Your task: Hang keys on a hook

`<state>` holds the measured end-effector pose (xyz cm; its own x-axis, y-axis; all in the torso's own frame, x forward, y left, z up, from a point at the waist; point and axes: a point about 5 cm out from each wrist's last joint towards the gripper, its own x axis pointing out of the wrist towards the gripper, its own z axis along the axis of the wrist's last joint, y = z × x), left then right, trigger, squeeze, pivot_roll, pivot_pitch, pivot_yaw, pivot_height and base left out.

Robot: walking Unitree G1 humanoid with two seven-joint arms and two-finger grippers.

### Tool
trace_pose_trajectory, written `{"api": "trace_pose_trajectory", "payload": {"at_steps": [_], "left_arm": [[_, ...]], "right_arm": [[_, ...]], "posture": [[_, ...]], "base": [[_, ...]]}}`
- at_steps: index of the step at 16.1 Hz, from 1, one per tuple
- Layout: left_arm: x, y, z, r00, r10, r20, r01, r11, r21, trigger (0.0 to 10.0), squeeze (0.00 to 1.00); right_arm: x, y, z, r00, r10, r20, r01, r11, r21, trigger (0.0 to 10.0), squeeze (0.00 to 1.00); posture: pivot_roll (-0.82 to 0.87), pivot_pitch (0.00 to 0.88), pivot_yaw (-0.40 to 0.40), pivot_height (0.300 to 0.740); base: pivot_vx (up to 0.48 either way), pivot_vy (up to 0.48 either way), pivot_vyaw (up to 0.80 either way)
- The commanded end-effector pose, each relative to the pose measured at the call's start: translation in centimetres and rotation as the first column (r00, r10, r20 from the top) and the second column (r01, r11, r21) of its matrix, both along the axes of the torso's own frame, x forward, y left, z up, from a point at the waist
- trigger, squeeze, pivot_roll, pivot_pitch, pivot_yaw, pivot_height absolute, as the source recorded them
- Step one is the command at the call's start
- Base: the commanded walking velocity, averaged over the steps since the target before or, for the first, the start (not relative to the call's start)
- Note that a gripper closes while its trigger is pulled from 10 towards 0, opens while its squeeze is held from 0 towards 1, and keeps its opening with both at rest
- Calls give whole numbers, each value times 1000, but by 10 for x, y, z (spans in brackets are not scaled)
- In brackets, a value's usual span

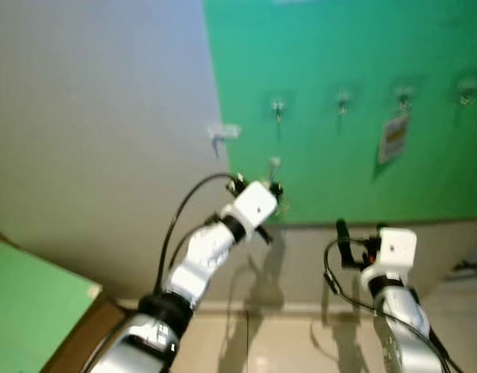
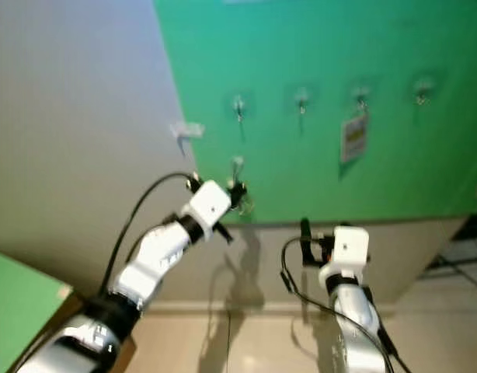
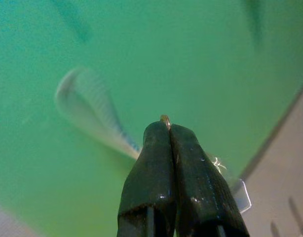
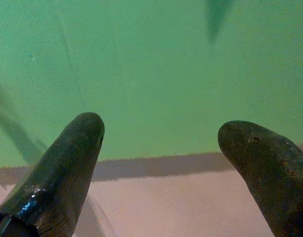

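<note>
- You're holding the left gripper (image 3: 170, 129) up against the green wall panel (image 1: 339, 47), with its fingers (image 3: 151, 168) pressed together on the keys (image 3: 165, 119). In the left wrist view a small brass-coloured bit is poking out at the tips; a pale loop or strap is trailing off to one side, blurred.
- In the head views the keys (image 1: 276, 165) are sitting at the top of that gripper, below the row of hooks and not on any of them yet.
- The key relation: the nearest hook (image 1: 278, 108) is lying almost straight above the left fingertips, on the same green panel, near but clearly apart. By my read you're looking at an upward move, with the ring kept facing the wall.
- I can't tell the ring's orientation or the keys' long axis; it's too blurred.
- The left arm is the nearer one. The right gripper (image 4: 159, 136) is hanging lower, level with the panel's bottom edge, fingers (image 4: 72, 153) spread wide with nothing between them.
- Around it: a second hook (image 1: 343, 101), a third hook (image 1: 404, 97) carrying a white tag (image 1: 393, 138), and a fourth hook (image 1: 466, 97) further right. A small white bracket (image 1: 222, 134) is sticking out at the panel's left edge, just beside your path, so watch it.
- I'm seeing nothing between the keys and the nearest hook.
</note>
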<state>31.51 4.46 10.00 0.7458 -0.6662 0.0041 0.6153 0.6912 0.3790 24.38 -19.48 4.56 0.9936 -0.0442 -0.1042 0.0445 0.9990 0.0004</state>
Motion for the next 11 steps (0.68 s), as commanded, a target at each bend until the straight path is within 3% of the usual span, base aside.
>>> {"api": "trace_pose_trajectory", "payload": {"at_steps": [1, 3, 7, 8, 9, 11], "left_arm": [[5, 13, 1, 999, 44, -3, -44, 999, -1, 0, 118], [5, 13, 5, 999, 45, 12, -45, 999, -22, 0, 129], [4, 7, 10, 1000, 2, 24, -1, 1000, -26, 0, 133], [5, 4, 13, 1000, -25, 12, 25, 999, -33, 0, 114], [8, -4, 23, 991, -115, -70, 108, 990, -95, 0, 94], [20, -8, 45, 963, -231, -139, 204, 961, -188, 0, 43]], "right_arm": [[3, 10, 1, 1000, 24, 11, -24, 1000, 18, 10000, 0], [3, 10, 1, 1000, 27, 9, -27, 999, 18, 10000, 0], [4, 10, 3, 999, 31, 15, -31, 999, 16, 10000, 0], [4, 10, 3, 999, 33, 17, -33, 999, 14, 10000, 0], [3, 7, 2, 999, 31, 13, -31, 999, 12, 10000, 0], [3, 7, 1, 999, 33, 7, -33, 999, 10, 10000, 0]], "posture": [[-212, 0, 94, 740], [-211, 0, 93, 740], [-214, 0, 91, 740], [-214, 0, 91, 740], [-216, 0, 84, 740], [-212, 0, 77, 740]], "base": [[0, 0, 0], [0, 0, 0], [463, 0, 0], [0, 0, 0], [0, 0, 0], [0, 0, 0]]}}
